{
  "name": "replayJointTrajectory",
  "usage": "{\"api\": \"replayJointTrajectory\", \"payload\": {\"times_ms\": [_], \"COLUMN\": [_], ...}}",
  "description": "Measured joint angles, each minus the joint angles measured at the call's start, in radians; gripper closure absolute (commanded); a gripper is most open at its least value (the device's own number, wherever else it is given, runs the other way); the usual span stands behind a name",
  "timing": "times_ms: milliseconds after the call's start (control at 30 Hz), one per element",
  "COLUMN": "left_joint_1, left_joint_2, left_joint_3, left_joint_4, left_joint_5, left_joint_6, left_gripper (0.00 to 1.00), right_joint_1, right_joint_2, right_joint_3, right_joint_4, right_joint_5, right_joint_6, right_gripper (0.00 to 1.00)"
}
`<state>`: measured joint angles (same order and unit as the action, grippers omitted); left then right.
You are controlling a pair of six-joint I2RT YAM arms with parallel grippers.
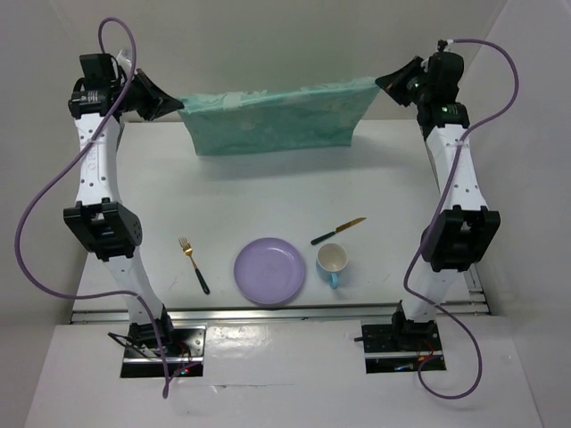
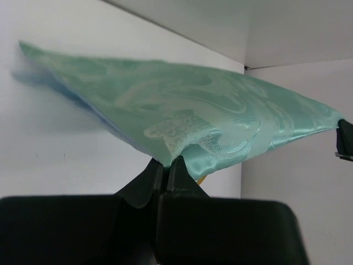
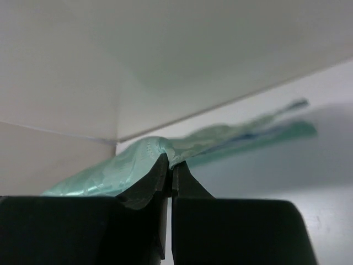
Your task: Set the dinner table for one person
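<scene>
- Cloth [image 1: 277,120], green satin, stretched taut in the air over the far part of the white counter [image 1: 268,192].
- Left gripper [image 2: 165,161] clamped tight on its left corner, right gripper [image 3: 170,160] on its right corner.
- Along the near edge: fork [image 1: 194,264], purple plate [image 1: 270,270], cup [image 1: 333,260], knife [image 1: 338,231].
- Open counter between those and the cloth.

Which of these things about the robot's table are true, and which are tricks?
1. The left end effector and the right end effector both pinch the green cloth. True.
2. The plate is purple. True.
3. The fork lies on the plate's right. False: it lies on its left.
4. The cup stands on the plate. False: it stands on the dinner table, beside the plate.
5. The knife lies on the green cloth. False: it lies on the dinner table, behind the cup.
</scene>
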<state>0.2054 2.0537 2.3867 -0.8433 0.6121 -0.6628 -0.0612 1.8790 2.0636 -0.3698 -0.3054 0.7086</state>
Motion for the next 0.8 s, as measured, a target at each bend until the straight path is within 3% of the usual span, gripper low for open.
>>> {"api": "replayJointTrajectory", "payload": {"times_ms": [100, 233, 267, 300, 333, 367, 400, 433, 500, 600, 700, 733, 800], "left_joint_1": [0.011, 0.017, 0.018, 0.020, 0.023, 0.027, 0.033, 0.040, 0.052, 0.060, 0.048, 0.035, -0.002], "left_joint_2": [-0.087, -0.268, -0.323, -0.370, -0.420, -0.447, -0.464, -0.472, -0.465, -0.439, -0.435, -0.434, -0.419], "left_joint_3": [-0.144, -0.447, -0.543, -0.626, -0.725, -0.792, -0.851, -0.909, -0.991, -0.999, -0.930, -0.897, -0.834], "left_joint_4": [0.024, 0.041, 0.064, 0.065, 0.058, 0.052, 0.056, 0.048, 0.018, -0.034, -0.053, -0.054, -0.046], "left_joint_5": [0.003, -0.029, -0.040, -0.053, -0.083, -0.107, -0.128, -0.154, -0.218, -0.307, -0.376, -0.396, -0.420], "left_joint_6": [0.010, 0.053, 0.065, 0.086, 0.092, 0.106, 0.116, 0.117, 0.112, 0.109, 0.105, 0.106, 0.106], "left_gripper": [1.00, 0.96, 0.72, 0.56, 0.41, 0.14, 0.02, 0.00, 0.00, 0.00, 0.19, 0.37, 0.54], "right_joint_1": [0.001, 0.000, 0.000, 0.000, 0.000, 0.000, 0.001, 0.005, 0.013, 0.032, 0.040, 0.040, 0.042], "right_joint_2": [-0.115, -0.273, -0.310, -0.341, -0.372, -0.389, -0.399, -0.406, -0.407, -0.384, -0.343, -0.318, -0.265], "right_joint_3": [-0.212, -0.510, -0.590, -0.656, -0.729, -0.782, -0.827, -0.874, -0.945, -0.958, -0.899, -0.862, -0.783], "right_joint_4": [0.037, 0.065, 0.092, 0.093, 0.093, 0.093, 0.104, 0.104, 0.084, 0.000, -0.094, -0.119, -0.144], "right_joint_5": [0.003, 0.010, 0.008, 0.003, -0.001, 0.000, -0.001, -0.004, -0.012, -0.014, 0.015, 0.029, 0.052], "right_joint_6": [0.000, 0.000, 0.000, 0.001, 0.000, 0.005, 0.005, 0.000, -0.027, -0.084, -0.145, -0.163, -0.190], "right_gripper": [1.00, 1.00, 1.00, 0.96, 0.80, 0.59, 0.26, 0.17, 0.04, 0.01, 0.01, 0.01, 0.07]}}
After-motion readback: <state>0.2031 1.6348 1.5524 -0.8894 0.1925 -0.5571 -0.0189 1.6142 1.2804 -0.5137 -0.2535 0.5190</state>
